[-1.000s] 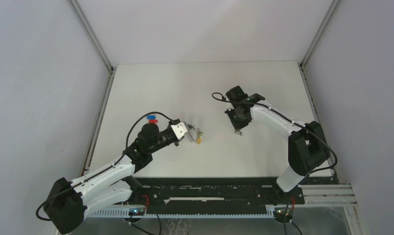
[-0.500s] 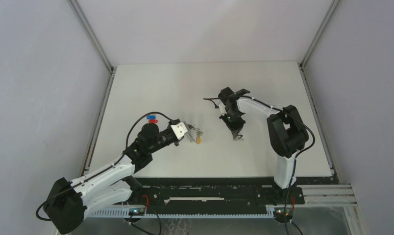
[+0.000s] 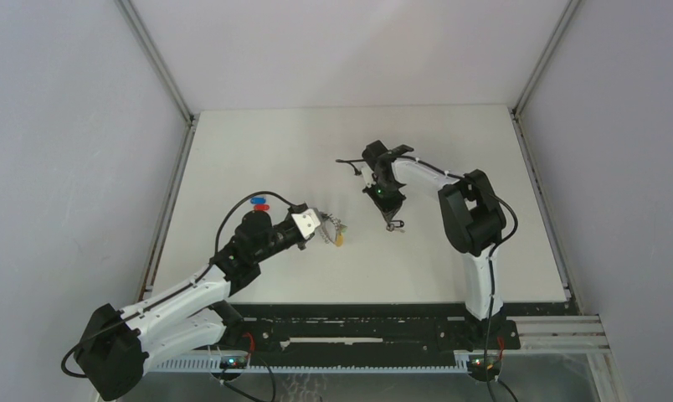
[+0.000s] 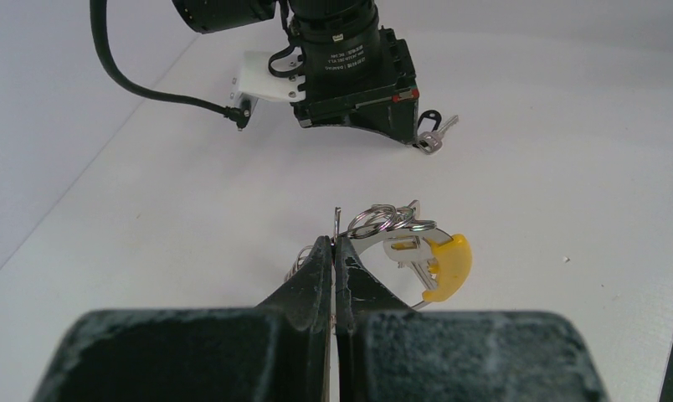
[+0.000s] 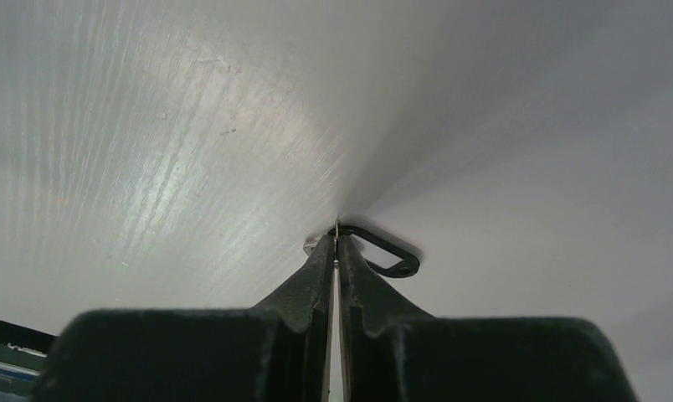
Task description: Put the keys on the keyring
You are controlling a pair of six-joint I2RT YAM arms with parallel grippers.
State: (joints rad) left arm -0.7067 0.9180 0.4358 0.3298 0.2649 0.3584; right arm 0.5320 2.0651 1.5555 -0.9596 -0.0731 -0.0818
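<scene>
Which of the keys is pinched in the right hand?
The tiny black-headed key, clamped in the right hand; the blue- and red-headed keys lie on the white table, far from it.

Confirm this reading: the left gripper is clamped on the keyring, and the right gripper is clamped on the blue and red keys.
Wrong about the keys. The right gripper is clamped on the small black-headed key, as the right wrist view shows; the blue and red keys lie loose on the table. The left gripper is indeed clamped on the keyring.
</scene>
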